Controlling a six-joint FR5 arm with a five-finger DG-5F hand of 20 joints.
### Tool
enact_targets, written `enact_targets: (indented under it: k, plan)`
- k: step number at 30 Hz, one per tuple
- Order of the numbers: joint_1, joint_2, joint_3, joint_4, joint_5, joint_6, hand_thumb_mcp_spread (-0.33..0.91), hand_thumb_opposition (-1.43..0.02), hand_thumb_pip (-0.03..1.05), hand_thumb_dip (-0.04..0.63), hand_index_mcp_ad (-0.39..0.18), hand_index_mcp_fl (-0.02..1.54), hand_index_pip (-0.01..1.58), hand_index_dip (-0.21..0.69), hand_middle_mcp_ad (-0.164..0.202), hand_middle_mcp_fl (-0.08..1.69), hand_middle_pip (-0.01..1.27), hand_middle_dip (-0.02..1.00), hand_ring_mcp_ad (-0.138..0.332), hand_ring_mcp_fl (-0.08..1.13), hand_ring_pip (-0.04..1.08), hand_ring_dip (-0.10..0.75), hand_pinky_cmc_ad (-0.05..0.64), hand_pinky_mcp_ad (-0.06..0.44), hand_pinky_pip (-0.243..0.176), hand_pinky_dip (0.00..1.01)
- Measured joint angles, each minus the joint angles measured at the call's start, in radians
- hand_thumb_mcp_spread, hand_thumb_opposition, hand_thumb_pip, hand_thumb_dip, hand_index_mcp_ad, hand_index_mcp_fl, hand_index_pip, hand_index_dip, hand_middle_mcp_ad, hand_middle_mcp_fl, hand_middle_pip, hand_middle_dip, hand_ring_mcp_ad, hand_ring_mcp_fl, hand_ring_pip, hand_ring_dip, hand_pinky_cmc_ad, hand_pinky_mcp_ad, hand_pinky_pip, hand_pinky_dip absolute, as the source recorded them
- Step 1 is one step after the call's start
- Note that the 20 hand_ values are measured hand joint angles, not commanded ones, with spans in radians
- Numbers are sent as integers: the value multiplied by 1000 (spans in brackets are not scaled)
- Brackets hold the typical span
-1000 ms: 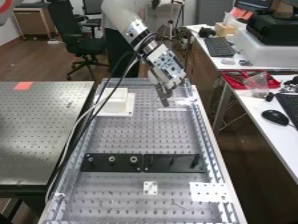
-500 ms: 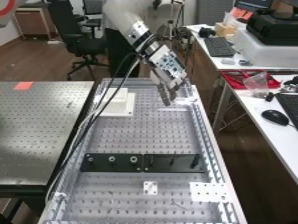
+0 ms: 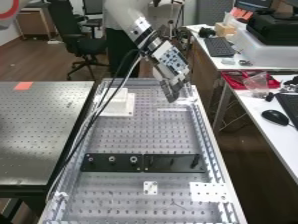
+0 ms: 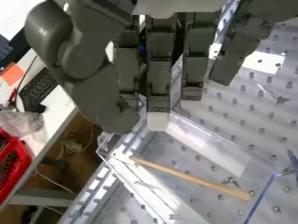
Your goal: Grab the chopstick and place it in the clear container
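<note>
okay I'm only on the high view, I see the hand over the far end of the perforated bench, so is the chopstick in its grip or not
Observer: Not in its grip. In the wrist view the chopstick lies apart from the hand, touching neither thumb nor fingers.
Operator: And is it near the clear container?
Observer: One end lies close to a clear plastic edge, which looks like part of the container. I can't tell whether the stick is inside it.
Operator: Anything by the other end?
Observer: Yes, a thin blue line runs just beside that end.
</note>
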Motion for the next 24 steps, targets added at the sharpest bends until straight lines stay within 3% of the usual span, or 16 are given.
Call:
enact_targets:
  k: [5,9,24]
  plan:
    - [-5,25,-17,4,13,-4,497,-866,810,333,-73,253,1361,-59,33,415,852,665,119,278,414,422,394,230,-44,632]
    - [-8,71,-79,44,21,-5,497,-866,810,333,-70,260,1363,-44,37,398,852,658,113,265,417,426,394,229,-44,632]
    - [-40,333,-429,290,69,-3,497,-867,791,335,-65,255,1353,-47,33,407,850,646,129,260,415,422,379,215,-61,648]
